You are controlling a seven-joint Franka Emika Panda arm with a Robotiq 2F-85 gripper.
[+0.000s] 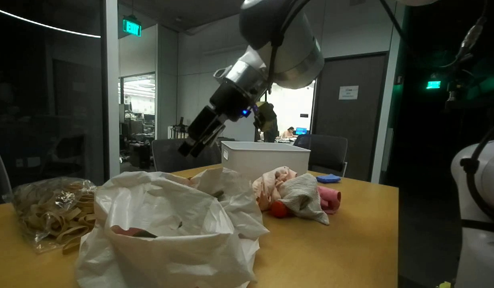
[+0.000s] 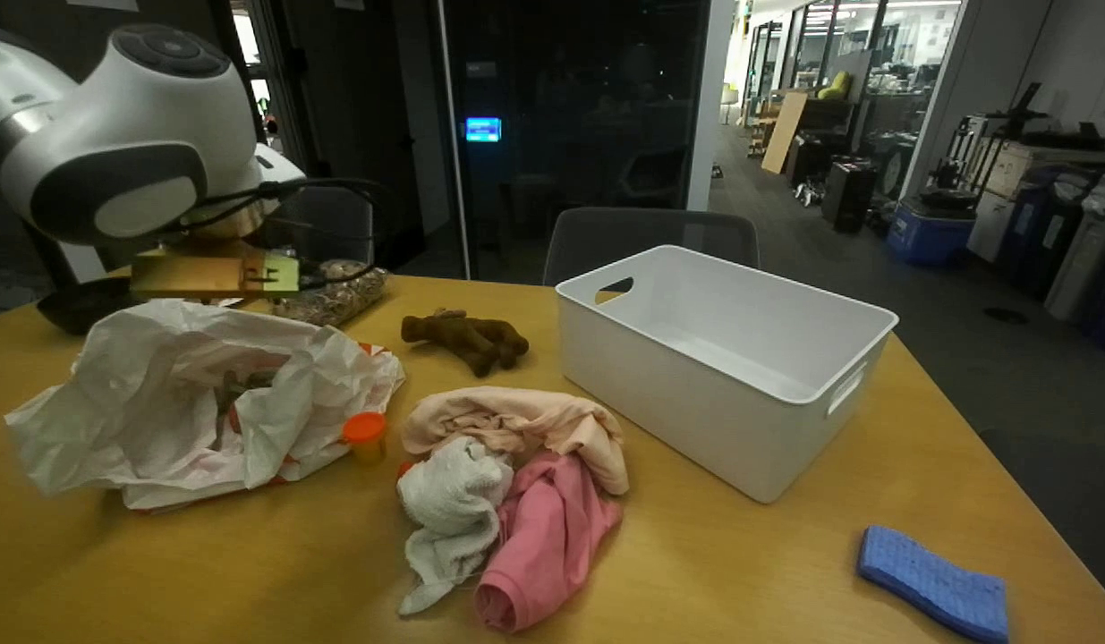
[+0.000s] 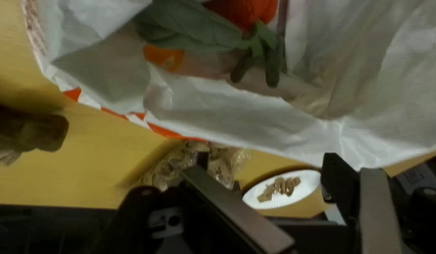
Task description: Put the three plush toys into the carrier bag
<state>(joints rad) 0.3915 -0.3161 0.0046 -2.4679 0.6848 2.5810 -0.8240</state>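
Observation:
The white carrier bag (image 1: 171, 256) lies open and crumpled on the table; it also shows in an exterior view (image 2: 194, 331) and in the wrist view (image 3: 239, 116). Inside it the wrist view shows a soft green leafy thing (image 3: 189, 30) and a red-orange thing (image 3: 244, 12), seemingly plush. A brown plush toy (image 2: 467, 338) lies on the table beside the bag; part of it shows in the wrist view (image 3: 30, 130). My gripper (image 1: 191, 150) is in the air above the bag's far side. In the wrist view its fingers (image 3: 267, 162) are apart with nothing between them.
A white bin (image 2: 695, 385) stands past the brown toy. Pink, peach and grey cloths (image 2: 516, 501) lie heaped near an orange-lidded container (image 2: 364, 436). A clear bag of beige bands (image 1: 59, 212), a white plate (image 3: 281, 190) and a blue sponge (image 2: 932, 581) are also on the table.

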